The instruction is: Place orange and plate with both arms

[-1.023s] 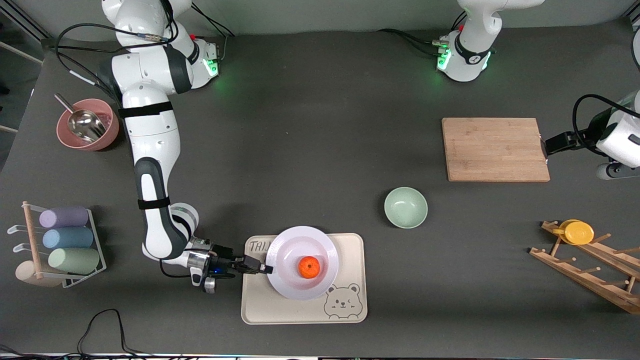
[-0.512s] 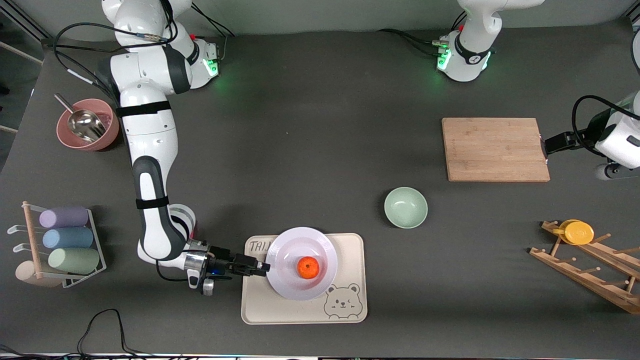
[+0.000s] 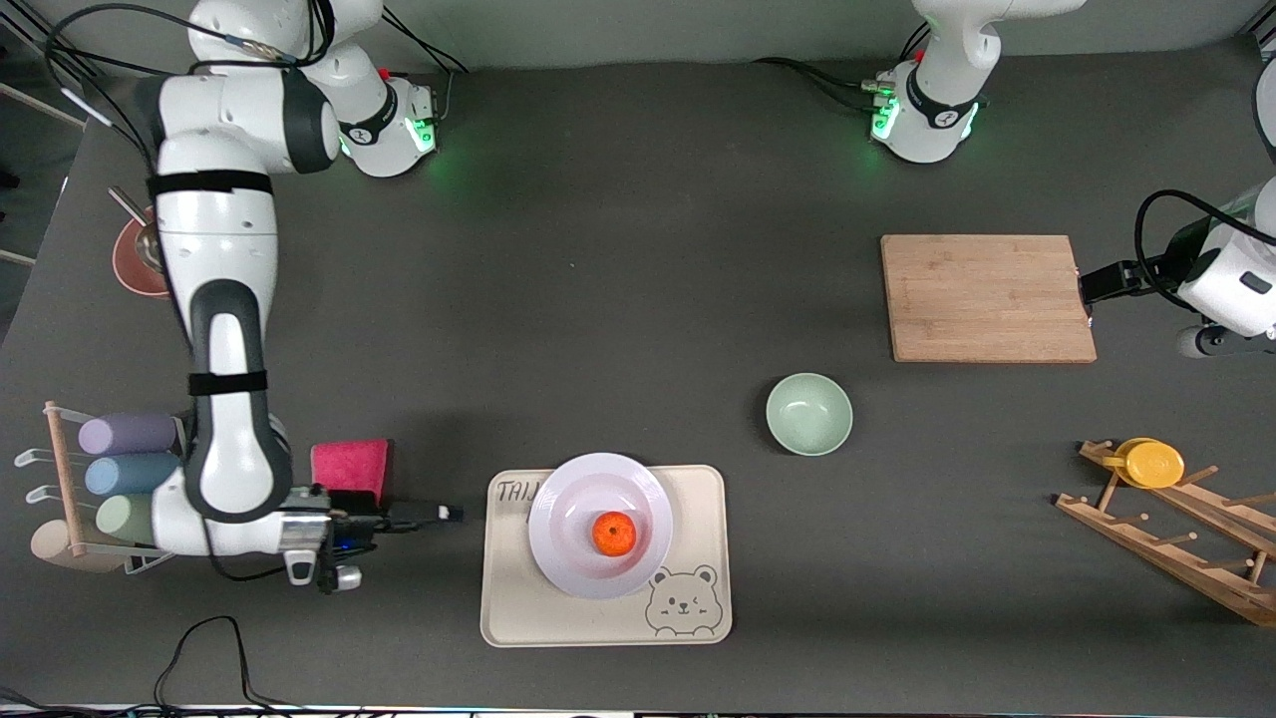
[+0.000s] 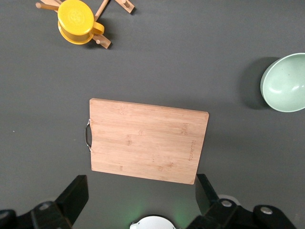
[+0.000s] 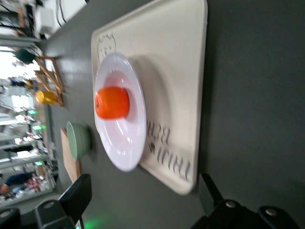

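Note:
The orange (image 3: 615,533) sits in the middle of the white plate (image 3: 564,499), which rests on the cream bear tray (image 3: 698,489). In the right wrist view the orange (image 5: 112,102) lies on the plate (image 5: 133,138) on the tray (image 5: 176,71). My right gripper (image 3: 447,514) is open and empty, low over the table beside the tray, toward the right arm's end. My left gripper (image 3: 1089,286) is open and empty at the handle end of the wooden cutting board (image 3: 987,297); the board (image 4: 147,140) is in the middle of the left wrist view.
A pale green bowl (image 3: 808,413) stands between tray and board. A wooden rack with a yellow cup (image 3: 1154,463) is at the left arm's end. A pink cloth (image 3: 351,466), a cup rack (image 3: 130,477) and a pink bowl (image 3: 130,267) are at the right arm's end.
My right gripper let go of the plate's rim and drew back from the tray toward the right arm's end, uncovering the pink cloth. Plate and orange stay put. The left arm barely moved.

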